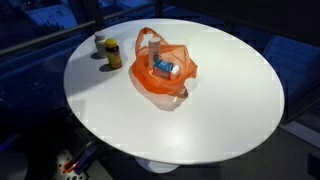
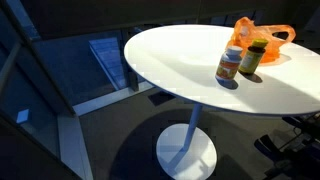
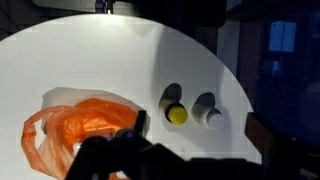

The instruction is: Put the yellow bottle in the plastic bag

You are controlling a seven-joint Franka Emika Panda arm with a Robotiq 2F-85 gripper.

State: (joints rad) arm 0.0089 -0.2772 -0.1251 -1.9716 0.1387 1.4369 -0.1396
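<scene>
table (image 1: 235,115): round, white top
orange plastic bag (image 1: 150,84): mid-table, mouth open, blue-and-white item (image 1: 166,68) inside
yellow bottle (image 1: 113,55): upright, near the bag, not in it
white-capped bottle (image 1: 100,43): just beside the yellow one

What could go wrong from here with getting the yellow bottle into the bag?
The yellow bottle stands close beside a white-capped bottle near the edge of the table; a grasp could knock either over. The orange plastic bag looks limp and already holds something, so the bottle might snag.
</scene>
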